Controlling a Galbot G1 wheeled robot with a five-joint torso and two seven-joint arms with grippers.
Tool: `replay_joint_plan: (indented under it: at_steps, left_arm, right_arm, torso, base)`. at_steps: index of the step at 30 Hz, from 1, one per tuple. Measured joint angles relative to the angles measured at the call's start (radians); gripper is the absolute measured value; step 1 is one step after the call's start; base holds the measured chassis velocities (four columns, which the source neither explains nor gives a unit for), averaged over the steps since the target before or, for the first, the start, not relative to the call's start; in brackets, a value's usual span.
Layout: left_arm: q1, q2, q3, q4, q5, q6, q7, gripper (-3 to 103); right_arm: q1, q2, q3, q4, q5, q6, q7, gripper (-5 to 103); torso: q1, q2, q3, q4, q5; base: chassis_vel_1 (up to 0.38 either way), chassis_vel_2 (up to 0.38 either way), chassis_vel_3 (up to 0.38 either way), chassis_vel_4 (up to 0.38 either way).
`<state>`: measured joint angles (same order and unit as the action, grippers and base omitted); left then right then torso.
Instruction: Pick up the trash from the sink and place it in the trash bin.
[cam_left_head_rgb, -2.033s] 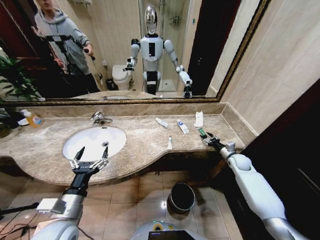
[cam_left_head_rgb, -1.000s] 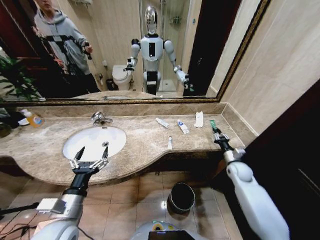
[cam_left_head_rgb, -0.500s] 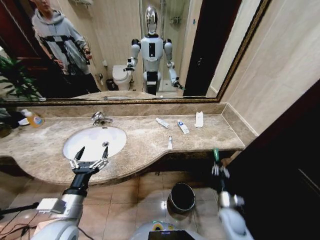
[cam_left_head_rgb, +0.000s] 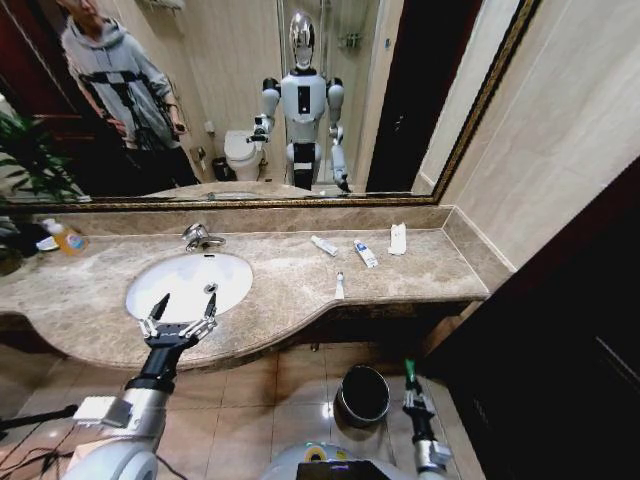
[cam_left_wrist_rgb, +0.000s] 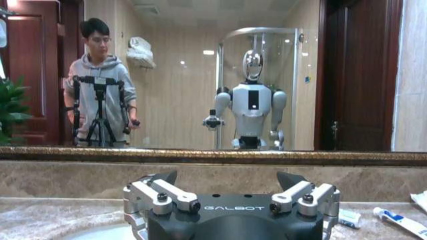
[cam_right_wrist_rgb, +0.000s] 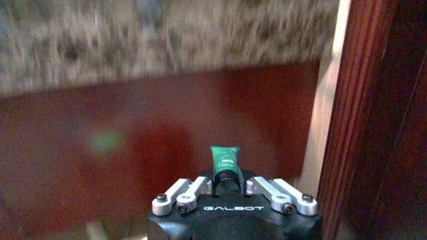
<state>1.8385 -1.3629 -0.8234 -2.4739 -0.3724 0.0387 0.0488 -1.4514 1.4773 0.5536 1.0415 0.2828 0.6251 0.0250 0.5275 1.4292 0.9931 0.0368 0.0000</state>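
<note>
The right claw (cam_left_head_rgb: 409, 385) is clamped on the green piece (cam_right_wrist_rgb: 224, 159), low by the floor just beside the bin (cam_left_head_rgb: 363, 392). To do this well it should, I'd say, slide over the rim and centre above the opening before letting go. The left claw (cam_left_head_rgb: 180, 312) hangs spread open over the sink (cam_left_head_rgb: 188, 282). White tubes (cam_left_head_rgb: 365, 252) lie on the table (cam_left_head_rgb: 290, 285).

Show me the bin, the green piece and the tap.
trash bin (cam_left_head_rgb: 363, 396), head view, on its dark rim
green piece (cam_right_wrist_rgb: 224, 159), right wrist view, on its upper end
faucet (cam_left_head_rgb: 198, 237), head view, on its chrome body
</note>
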Motion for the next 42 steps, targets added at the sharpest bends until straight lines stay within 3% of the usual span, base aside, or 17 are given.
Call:
replay_joint_plan:
  at_steps: [10, 12, 19, 27, 29, 32, 35, 42]
  left_arm:
    - [0.0, 0.0, 0.0, 0.0, 0.0, 0.0, 0.0, 100]
    - [0.0, 0.0, 0.0, 0.0, 0.0, 0.0, 0.0, 100]
    - [0.0, 0.0, 0.0, 0.0, 0.0, 0.0, 0.0, 100]
    - [0.0, 0.0, 0.0, 0.0, 0.0, 0.0, 0.0, 100]
    - [0.0, 0.0, 0.0, 0.0, 0.0, 0.0, 0.0, 100]
    - [0.0, 0.0, 0.0, 0.0, 0.0, 0.0, 0.0, 100]
    - [0.0, 0.0, 0.0, 0.0, 0.0, 0.0, 0.0, 100]
    - [0.0, 0.0, 0.0, 0.0, 0.0, 0.0, 0.0, 100]
  right_arm:
    - [0.237, 0.032, 0.023, -0.478, -0.183, 0.047, -0.065, 21]
    - [0.282, 0.035, 0.028, -0.562, -0.205, 0.016, -0.087, 21]
    - [0.357, 0.042, 0.028, -0.656, -0.198, -0.063, -0.168, 21]
    - [0.423, 0.044, 0.027, -0.713, -0.199, -0.105, -0.211, 21]
    - [0.431, 0.045, 0.03, -0.724, -0.223, -0.103, -0.211, 21]
    - [0.433, 0.055, 0.043, -0.73, -0.354, -0.089, -0.175, 21]
    - [0.43, 0.056, 0.046, -0.737, -0.387, -0.084, -0.183, 21]
    - [0.445, 0.094, 0.056, -0.769, -0.365, -0.125, -0.194, 21]
  torso:
    - [0.0, 0.0, 0.0, 0.0001, 0.0]
    - [0.0, 0.0, 0.0, 0.0, -0.0003]
    - [0.0, 0.0, 0.0, 0.0, -0.0001]
    - [0.0, 0.0, 0.0, 0.0, -0.0001]
    - [0.0, 0.0, 0.0, 0.0001, -0.0005]
    - [0.0, 0.0, 0.0, 0.0, -0.0001]
    - [0.0, 0.0, 0.0, 0.0, -0.0004]
    - [0.0, 0.0, 0.0, 0.0, 0.0]
  base:
    - [0.0, 0.0, 0.0, 0.0]
    - [0.0, 0.0, 0.0, 0.0]
    - [0.0, 0.0, 0.0, 0.0]
    - [0.0, 0.0, 0.0, 0.0]
    - [0.0, 0.0, 0.0, 0.0]
    - [0.0, 0.0, 0.0, 0.0]
    - [0.0, 0.0, 0.0, 0.0]
    - [0.0, 0.0, 0.0, 0.0]
